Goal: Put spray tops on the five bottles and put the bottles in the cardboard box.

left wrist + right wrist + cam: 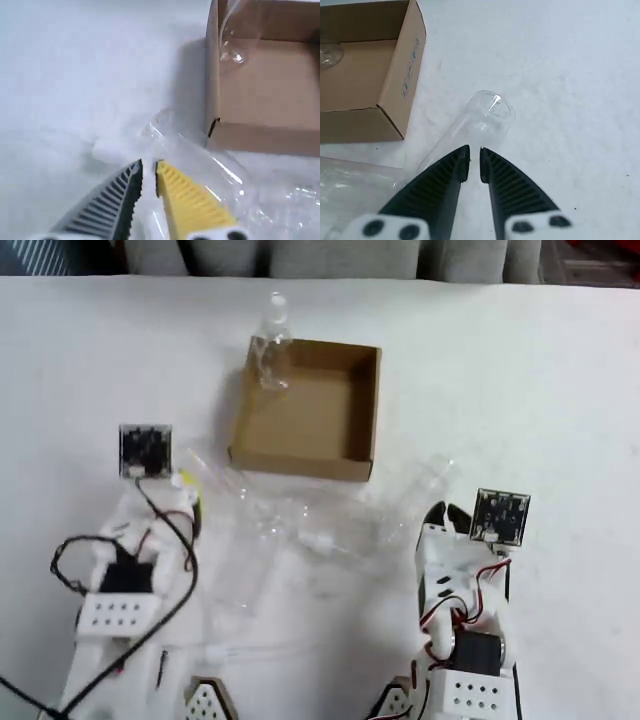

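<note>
Your left pincer [148,167] has one grey and one yellow ribbed finger; your right pincer [474,152] is all black.

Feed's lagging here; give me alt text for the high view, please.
An open cardboard box sits mid-table with one spray-topped bottle standing in its far left corner. Several clear bottles lie on the white table before it, between the left gripper and right gripper.

The cardboard box [300,462] sits mid-table [560,390], toward the far side, with one bottle [272,345] standing upright in its far-left corner. Before its near wall, loose bottles [280,520] lie on their sides between the two arms. The left gripper [190,502] is near-left of the box and the right gripper [447,513] near-right, with a lying bottle [480,117] just ahead of it.
</note>
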`<action>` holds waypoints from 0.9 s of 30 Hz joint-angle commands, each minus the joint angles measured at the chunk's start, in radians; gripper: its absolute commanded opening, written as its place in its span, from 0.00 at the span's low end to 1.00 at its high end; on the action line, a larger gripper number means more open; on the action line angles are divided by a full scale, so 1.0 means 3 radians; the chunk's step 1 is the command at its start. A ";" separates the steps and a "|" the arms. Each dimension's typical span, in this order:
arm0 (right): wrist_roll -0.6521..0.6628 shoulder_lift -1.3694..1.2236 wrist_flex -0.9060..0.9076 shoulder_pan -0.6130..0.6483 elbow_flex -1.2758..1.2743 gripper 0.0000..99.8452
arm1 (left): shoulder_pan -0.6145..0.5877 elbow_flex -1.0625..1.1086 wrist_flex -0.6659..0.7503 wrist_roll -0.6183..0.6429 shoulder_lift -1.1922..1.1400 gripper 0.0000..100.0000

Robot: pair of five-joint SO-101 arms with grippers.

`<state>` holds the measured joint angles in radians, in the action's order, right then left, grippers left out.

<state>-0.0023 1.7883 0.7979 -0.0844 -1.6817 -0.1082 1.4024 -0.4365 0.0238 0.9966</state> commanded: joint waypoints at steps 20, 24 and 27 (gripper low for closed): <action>0.0031 0.0038 -0.0013 -0.0120 -0.0026 0.02 | -0.0008 -0.0972 -0.1396 -0.0271 -0.0616 0.06; 0.0031 0.0038 -0.0013 -0.0120 -0.0026 0.02 | 0.0110 -0.1478 -0.1749 -0.0281 -0.1148 0.06; 0.0031 0.0038 -0.0013 -0.0120 -0.0026 0.02 | 0.0371 -0.1867 -0.2302 -0.0476 -0.1322 0.06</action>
<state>-0.0023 1.7883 0.7979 -0.1105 -1.6817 -0.0852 1.0249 -0.9398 -0.0529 0.6667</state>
